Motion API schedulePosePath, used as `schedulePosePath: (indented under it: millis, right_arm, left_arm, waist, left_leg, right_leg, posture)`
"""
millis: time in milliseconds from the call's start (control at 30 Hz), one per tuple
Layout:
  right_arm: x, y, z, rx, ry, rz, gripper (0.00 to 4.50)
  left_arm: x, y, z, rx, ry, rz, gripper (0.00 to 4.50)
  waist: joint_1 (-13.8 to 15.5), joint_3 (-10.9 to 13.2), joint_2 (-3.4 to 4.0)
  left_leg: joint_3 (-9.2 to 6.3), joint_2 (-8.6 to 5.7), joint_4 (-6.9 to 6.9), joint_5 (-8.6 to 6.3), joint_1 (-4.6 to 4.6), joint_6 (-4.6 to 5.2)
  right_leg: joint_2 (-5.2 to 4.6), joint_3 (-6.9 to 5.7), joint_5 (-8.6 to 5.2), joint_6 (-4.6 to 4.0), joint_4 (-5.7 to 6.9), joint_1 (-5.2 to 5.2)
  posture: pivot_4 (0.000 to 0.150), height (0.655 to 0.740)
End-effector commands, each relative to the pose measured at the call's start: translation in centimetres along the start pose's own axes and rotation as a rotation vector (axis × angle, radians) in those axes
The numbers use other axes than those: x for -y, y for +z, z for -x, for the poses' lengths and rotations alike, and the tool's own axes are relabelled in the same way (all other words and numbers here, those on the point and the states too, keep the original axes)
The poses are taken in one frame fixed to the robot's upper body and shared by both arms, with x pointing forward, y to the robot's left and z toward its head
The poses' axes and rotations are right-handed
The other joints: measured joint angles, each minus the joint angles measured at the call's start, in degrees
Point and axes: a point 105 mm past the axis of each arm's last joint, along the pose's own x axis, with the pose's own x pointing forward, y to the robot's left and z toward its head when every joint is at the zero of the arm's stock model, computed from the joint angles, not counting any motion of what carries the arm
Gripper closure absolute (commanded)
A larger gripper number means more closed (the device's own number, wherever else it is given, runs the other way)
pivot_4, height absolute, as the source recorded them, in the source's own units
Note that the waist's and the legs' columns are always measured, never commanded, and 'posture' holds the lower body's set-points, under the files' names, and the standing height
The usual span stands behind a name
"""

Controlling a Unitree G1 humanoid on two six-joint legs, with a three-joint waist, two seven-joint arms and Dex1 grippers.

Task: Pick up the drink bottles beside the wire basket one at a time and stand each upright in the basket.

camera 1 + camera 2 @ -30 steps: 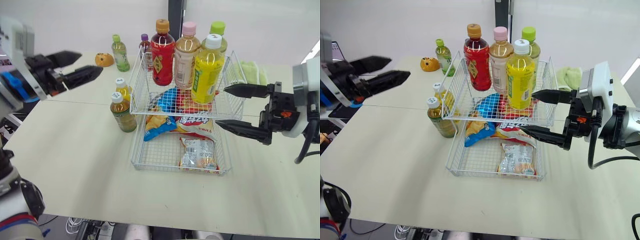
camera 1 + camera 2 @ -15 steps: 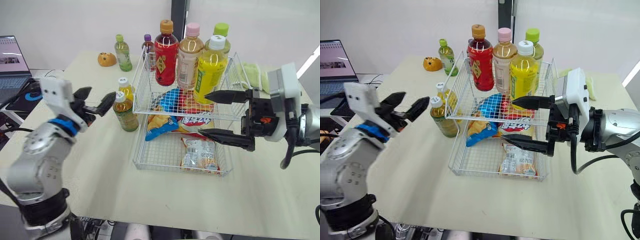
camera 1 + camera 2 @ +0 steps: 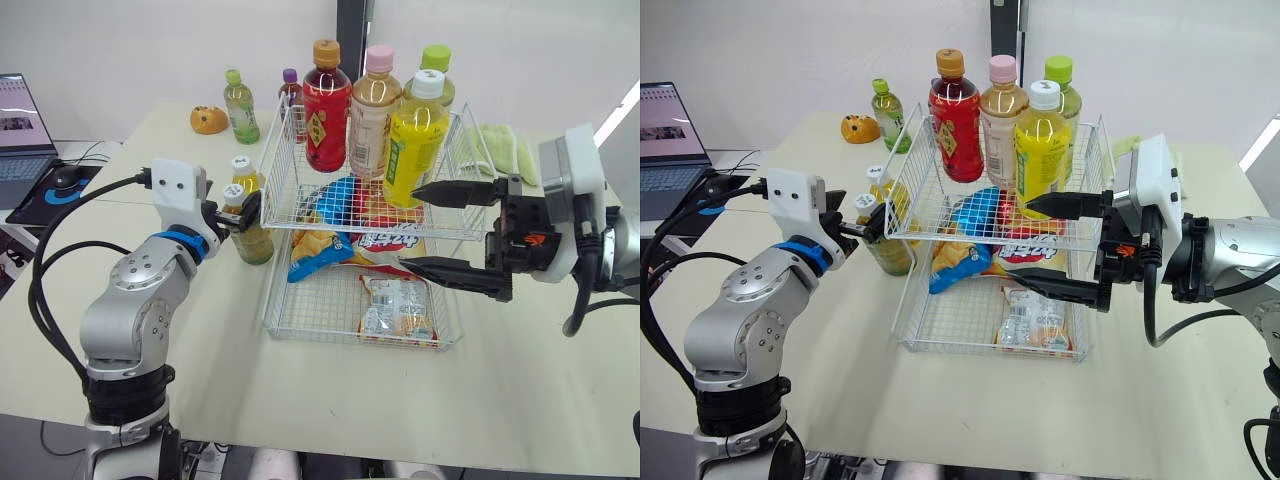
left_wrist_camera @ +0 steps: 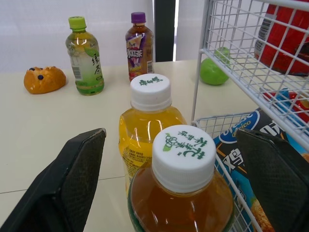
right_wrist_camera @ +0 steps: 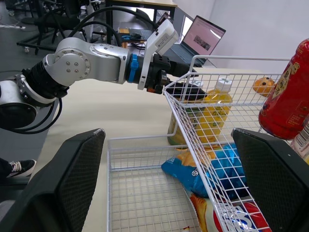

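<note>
A brown tea bottle with a white cap stands on the table just left of the two-tier wire basket. A yellow drink bottle stands right behind it. My left gripper is open, one finger on each side of the tea bottle's neck; the left wrist view has the cap between the fingers, not touching them. The upper tier holds a red bottle, a pink-capped one, a yellow one and a green-capped one, all upright. My right gripper hangs open and empty at the basket's right side.
Snack bags lie in the basket's lower tier. A green bottle, a purple-capped bottle and an orange toy stand at the table's far side. A laptop sits far left, a green cloth far right.
My left arm has come down from above, and its open gripper now straddles the tea bottle's neck. The right gripper has moved closer to the basket.
</note>
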Motion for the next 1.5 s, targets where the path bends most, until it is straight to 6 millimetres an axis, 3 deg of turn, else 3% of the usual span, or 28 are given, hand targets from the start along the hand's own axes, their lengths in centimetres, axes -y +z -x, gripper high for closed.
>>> schedulePosePath:
  millis: [33, 200, 233, 600, 800, 1067, 1333, 1500]
  right_arm:
    - [0.1, 1.1, 0.4, 0.020, -0.019, 0.047, 0.00]
    - [0.2, 1.1, 0.4, 0.020, -0.024, 0.047, 0.00]
    - [0.2, 1.2, 0.4, 0.021, -0.026, 0.047, 0.00]
    - [1.1, 1.2, 0.3, 0.023, -0.039, 0.048, 0.00]
    - [1.3, 1.2, 0.4, 0.025, -0.047, 0.050, 0.00]
    - [1.4, 1.1, 0.7, 0.021, -0.056, 0.050, 0.00]
    - [1.3, 1.0, 0.7, 0.015, -0.052, 0.053, 0.00]
    - [1.4, 1.0, 0.8, 0.004, -0.064, 0.058, 0.00]
  left_arm:
    - [0.7, 1.6, -0.3, 0.064, -0.020, -0.028, 0.05]
    - [0.9, 1.3, -0.3, 0.048, -0.033, -0.037, 0.05]
    - [1.0, 1.1, -0.3, 0.041, -0.033, -0.035, 0.22]
    - [1.1, -0.1, 0.0, -0.013, -0.038, -0.025, 3.14]
    - [1.1, 1.9, 0.9, 0.061, -0.076, -0.022, 3.14]
    - [1.0, 7.4, 3.2, 0.120, -0.230, -0.066, 3.14]
    - [-2.5, 18.4, 3.6, 0.268, -0.279, -0.075, 3.14]
    - [-1.0, 23.4, 3.8, 0.335, -0.430, -0.052, 3.14]
  waist:
    - [0.00, 0.00, 0.00]
    - [-0.06, 0.00, 0.00]
    - [-0.06, 0.00, 0.00]
    - [-0.02, 0.00, 0.01]
    - [-0.02, 0.00, 0.01]
    - [-0.09, 0.05, -0.04]
    - [-0.07, 0.11, -0.11]
    - [-0.01, 0.11, -0.11]
  left_leg:
    - [0.01, 0.00, 0.00, 0.00, 0.00, 0.00]
    - [0.01, 0.00, 0.00, 0.00, 0.00, 0.00]
    - [0.01, 0.00, 0.00, 0.00, 0.00, 0.00]
    - [0.01, 0.00, 0.00, 0.00, 0.00, 0.00]
    - [0.01, 0.00, 0.00, 0.00, -0.01, 0.00]
    - [-0.02, 0.03, -0.04, 0.01, -0.07, -0.01]
    - [-0.01, 0.01, -0.04, 0.01, -0.07, -0.01]
    - [0.04, 0.01, -0.06, 0.01, -0.10, -0.02]
  right_leg:
    - [0.00, 0.00, 0.00, 0.00, 0.00, 0.00]
    - [0.00, 0.00, 0.00, 0.00, -0.01, 0.00]
    - [0.00, 0.00, 0.00, 0.00, -0.01, 0.00]
    - [0.00, 0.01, 0.00, 0.00, -0.02, 0.00]
    - [-0.01, 0.00, 0.00, 0.00, -0.03, 0.00]
    - [0.00, -0.07, 0.00, 0.00, -0.09, -0.05]
    - [0.00, -0.08, 0.00, 0.01, -0.13, -0.05]
    - [-0.01, -0.08, 0.00, 0.01, -0.19, -0.08]
  posture:
    - [0.150, 0.7211]
    - [0.150, 0.7211]
    - [0.150, 0.7211]
    - [0.150, 0.7211]
    - [0.150, 0.7211]
    - [0.150, 0.7211]
    - [0.150, 0.7211]
    - [0.150, 0.7211]
